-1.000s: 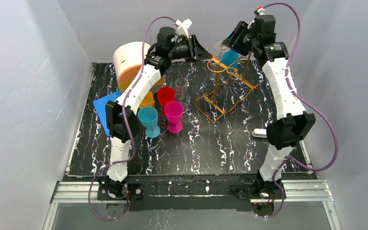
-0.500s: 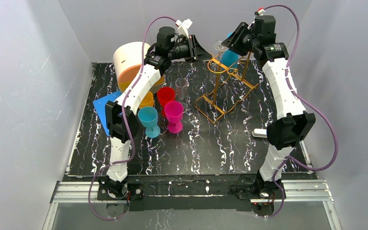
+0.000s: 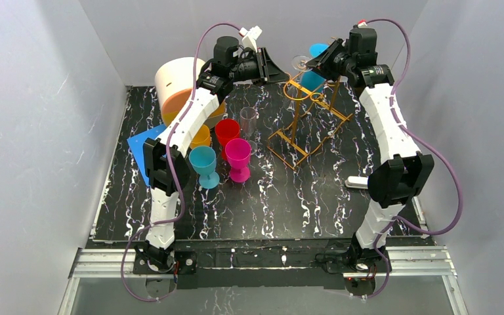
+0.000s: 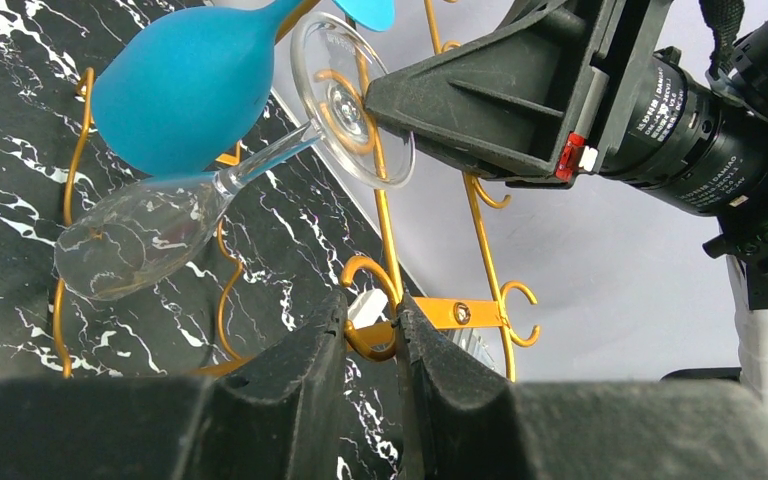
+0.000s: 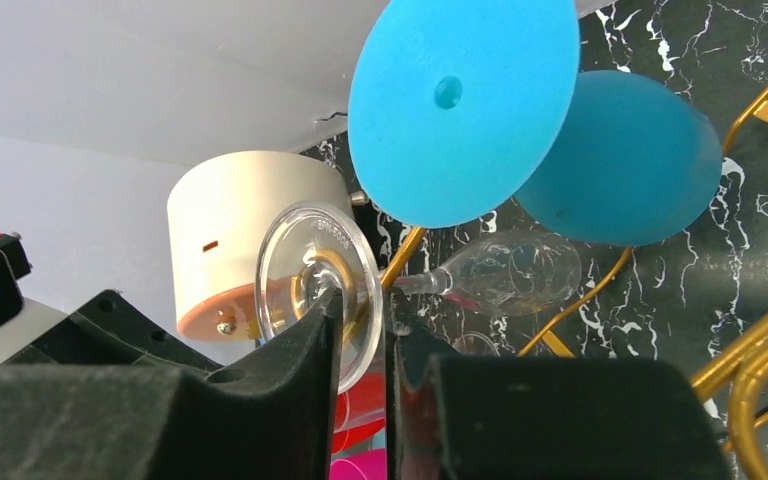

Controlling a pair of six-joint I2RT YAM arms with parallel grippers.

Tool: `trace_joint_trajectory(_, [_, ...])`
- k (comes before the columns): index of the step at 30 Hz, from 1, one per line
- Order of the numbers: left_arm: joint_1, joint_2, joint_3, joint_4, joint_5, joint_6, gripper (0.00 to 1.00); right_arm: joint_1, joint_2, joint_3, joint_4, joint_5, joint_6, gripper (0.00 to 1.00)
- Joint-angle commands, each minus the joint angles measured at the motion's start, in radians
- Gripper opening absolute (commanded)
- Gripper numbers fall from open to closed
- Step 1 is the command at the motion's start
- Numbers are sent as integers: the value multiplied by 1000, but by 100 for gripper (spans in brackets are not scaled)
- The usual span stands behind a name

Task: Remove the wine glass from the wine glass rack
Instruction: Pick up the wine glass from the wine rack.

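Right gripper (image 5: 360,312) has just clamped onto the foot of the clear stemmed wine glass (image 5: 500,272); golden wire rack (image 4: 480,312) is pinched by left gripper (image 4: 372,322). Tugged crooked, foot could get snagged on rails.

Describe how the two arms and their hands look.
The left arm and right arm have white ribbed shells, black joint housings and looping purple cables. The left hand and right hand are black wedges, each with two blunt fingers.

The right fingers (image 5: 305,345) are closing onto the clear wine glass (image 5: 305,265) foot, and the right arm (image 3: 380,111) is holding still next to the blue glass (image 3: 317,50).
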Motion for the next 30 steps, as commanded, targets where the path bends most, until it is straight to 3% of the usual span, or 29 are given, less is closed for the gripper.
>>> trace_joint_trajectory(1, [-22, -84, -18, -31, 43, 39, 0, 14, -45, -23, 71, -29, 42, 15])
trace_joint_trajectory(4, [-22, -86, -24, -35, 33, 42, 0, 14, -56, -24, 75, -39, 50, 1])
trace_joint_trajectory(12, [-23, -87, -26, -39, 21, 41, 0, 14, -95, -36, 101, -58, 85, 1])
trace_joint_trajectory(15, [-22, -87, -28, -41, 19, 41, 0, 13, -106, -46, 107, -54, 94, 18])
trace_joint_trajectory(18, [-22, -87, -28, -41, 19, 40, 0, 13, -106, -54, 107, -55, 98, 24])
trace_joint_trajectory(22, [-22, -87, -28, -41, 17, 40, 0, 12, -97, -29, 83, -56, 92, 25])
trace_joint_trajectory(26, [-23, -86, -30, -42, 9, 36, 0, 12, -87, 10, 45, -53, 72, 34])
trace_joint_trajectory(30, [-23, -81, -26, -41, 9, 31, 0, 13, -82, 20, 39, -55, 67, 27])
